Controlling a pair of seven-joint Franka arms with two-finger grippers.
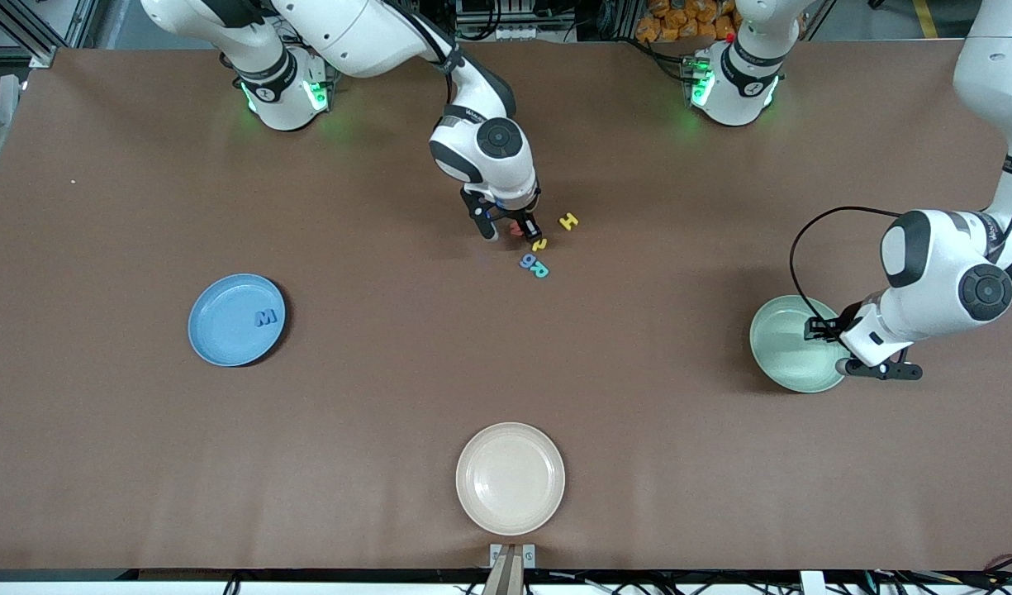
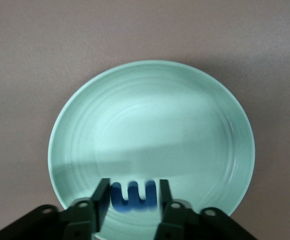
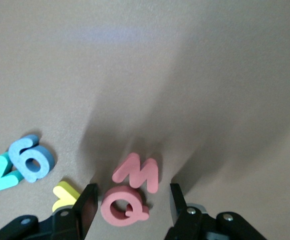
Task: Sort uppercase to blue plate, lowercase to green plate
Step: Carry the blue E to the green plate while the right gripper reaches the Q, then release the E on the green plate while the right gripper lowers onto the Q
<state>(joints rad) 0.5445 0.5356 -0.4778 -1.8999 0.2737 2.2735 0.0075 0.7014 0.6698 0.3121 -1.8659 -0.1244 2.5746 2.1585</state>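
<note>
Nearest you sits a cream plate (image 1: pixel 510 478) on the worktop. Your left hand (image 2: pixel 133 200) hangs over the green plate (image 1: pixel 782 330), fingers on either side of a blue lowercase letter (image 2: pixel 132 196). Your right hand (image 3: pixel 130 205) stands open around the red Q (image 3: pixel 123 207), beside the red M (image 3: pixel 137 173). A blue M (image 1: pixel 266 316) lies in the blue plate (image 1: pixel 225 326).

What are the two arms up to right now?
Left gripper over green plate, blue lowercase letter between its fingers. Right gripper open, straddling red Q, red M touching it. Blue M on blue plate.
</note>
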